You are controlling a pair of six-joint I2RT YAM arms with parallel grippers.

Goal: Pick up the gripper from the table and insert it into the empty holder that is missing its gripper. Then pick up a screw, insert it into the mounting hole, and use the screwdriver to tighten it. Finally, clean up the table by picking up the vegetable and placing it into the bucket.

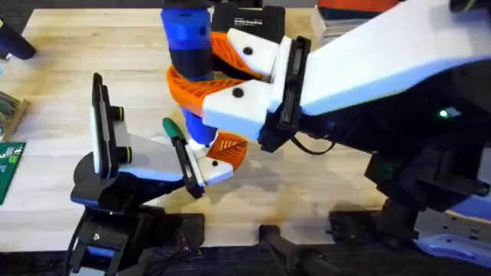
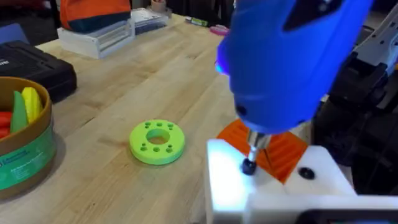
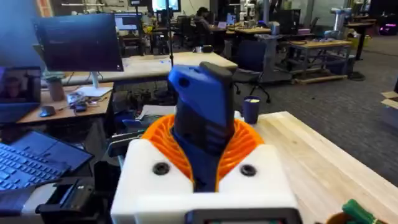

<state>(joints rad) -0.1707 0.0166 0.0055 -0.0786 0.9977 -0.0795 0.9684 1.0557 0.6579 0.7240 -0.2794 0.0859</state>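
Note:
My right gripper point(image 1: 201, 73), white fingers with orange ribbed pads, is shut on the blue screwdriver point(image 1: 188, 42), which it holds upright. The screwdriver point(image 2: 280, 62) has its thin metal tip on a small black screw point(image 2: 249, 167) in the white holder point(image 2: 227, 180). The orange ribbed gripper point(image 2: 283, 152) sits in that holder. Just above the table point(image 1: 322, 184), the holder is part of my left gripper point(image 1: 201, 172). The brown bucket point(image 2: 25, 155) with its green band holds yellow, red and green vegetables point(image 2: 28, 106).
A bright-green disc with holes point(image 2: 157, 141) lies on the table between the bucket and the holder. A black case point(image 2: 31, 65) sits behind the bucket. A small dark-green object point(image 1: 173, 129) lies close beside the left gripper. A green circuit board point(image 1: 9, 165) is at the left edge.

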